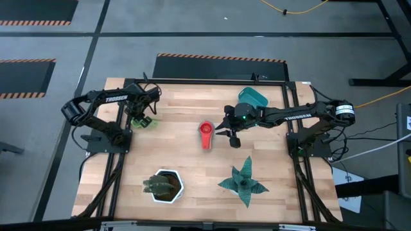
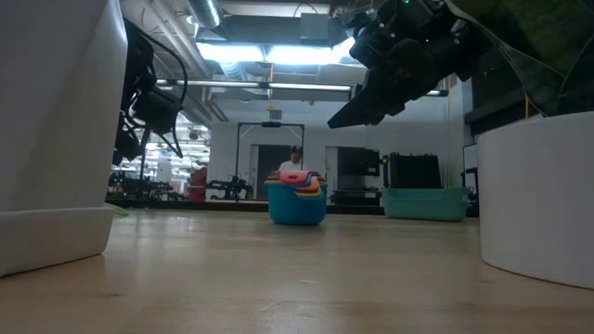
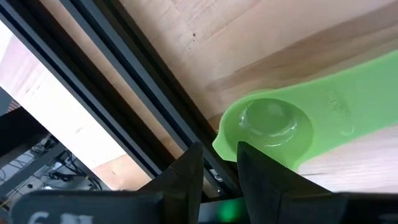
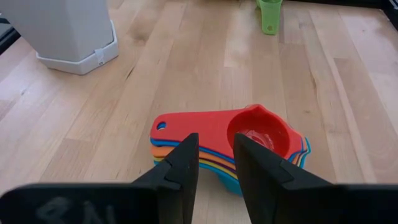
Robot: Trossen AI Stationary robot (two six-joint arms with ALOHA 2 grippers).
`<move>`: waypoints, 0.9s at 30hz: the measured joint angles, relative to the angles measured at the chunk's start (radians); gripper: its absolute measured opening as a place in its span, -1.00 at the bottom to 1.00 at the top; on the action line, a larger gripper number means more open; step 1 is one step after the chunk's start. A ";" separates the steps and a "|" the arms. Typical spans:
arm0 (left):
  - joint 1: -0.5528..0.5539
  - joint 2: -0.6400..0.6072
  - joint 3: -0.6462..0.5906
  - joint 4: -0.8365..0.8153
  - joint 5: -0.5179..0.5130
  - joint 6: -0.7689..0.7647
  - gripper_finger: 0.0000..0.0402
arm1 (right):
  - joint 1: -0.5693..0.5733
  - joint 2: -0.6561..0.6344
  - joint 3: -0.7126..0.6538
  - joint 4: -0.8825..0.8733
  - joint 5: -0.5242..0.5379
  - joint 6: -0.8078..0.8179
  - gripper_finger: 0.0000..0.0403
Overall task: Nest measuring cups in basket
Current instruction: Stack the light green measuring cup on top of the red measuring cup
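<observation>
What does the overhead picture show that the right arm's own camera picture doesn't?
Only the overhead view shows the teal basket at the table's far edge, the star-shaped plant, both arms, and the left gripper over the green cup. Only the right wrist view shows that the red cup tops a nested stack with orange, yellow and blue cups beneath. Both show that stack, the white pot, the green cup and the right gripper.

Glossy plastic measuring cups (image 4: 230, 140), smooth pale wooden table (image 1: 192, 115)
</observation>
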 joint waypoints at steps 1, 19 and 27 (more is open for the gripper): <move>0.000 0.000 0.000 0.000 0.000 0.000 -0.55 | 0.000 0.000 0.000 0.000 0.000 -0.001 -0.48; 0.000 0.000 0.026 0.051 0.019 -0.014 -0.55 | 0.000 0.000 0.000 0.000 0.000 0.000 -0.48; 0.000 0.000 0.026 0.055 0.039 0.002 -0.55 | 0.000 0.000 0.000 0.000 0.000 0.000 -0.48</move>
